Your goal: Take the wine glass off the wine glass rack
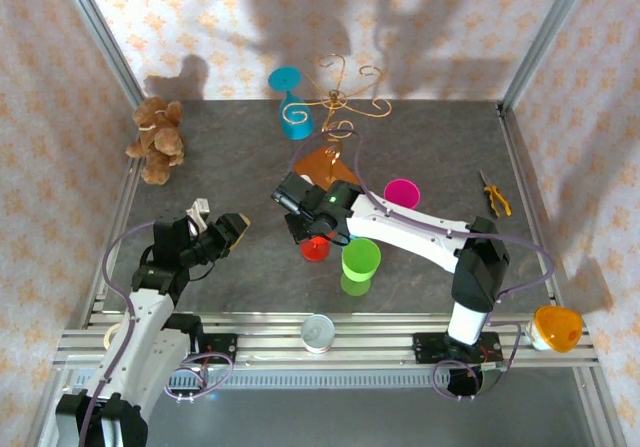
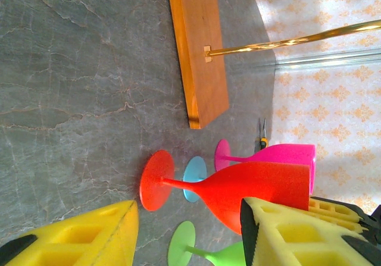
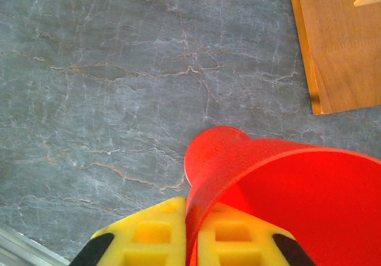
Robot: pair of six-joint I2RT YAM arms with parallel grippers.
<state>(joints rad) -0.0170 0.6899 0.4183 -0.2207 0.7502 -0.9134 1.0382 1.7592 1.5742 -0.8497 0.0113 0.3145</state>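
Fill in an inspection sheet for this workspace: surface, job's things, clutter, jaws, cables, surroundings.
Surface: dark stone-patterned table; no spills seen.
Job's things: wine glass rack upright at the back. The blue wine glass is left of it; hung or standing, cannot tell. The red wine glass appears to rest its foot on the table.
Clutter: teddy bear, pliers, pink glass, green glass, round silver object, orange object.
Grippers: right gripper jaws pinch the red wine glass's rim; left gripper jaws apart, empty.
Cables: purple cables loop along both arms.
Surroundings: floral walls, metal frame posts.
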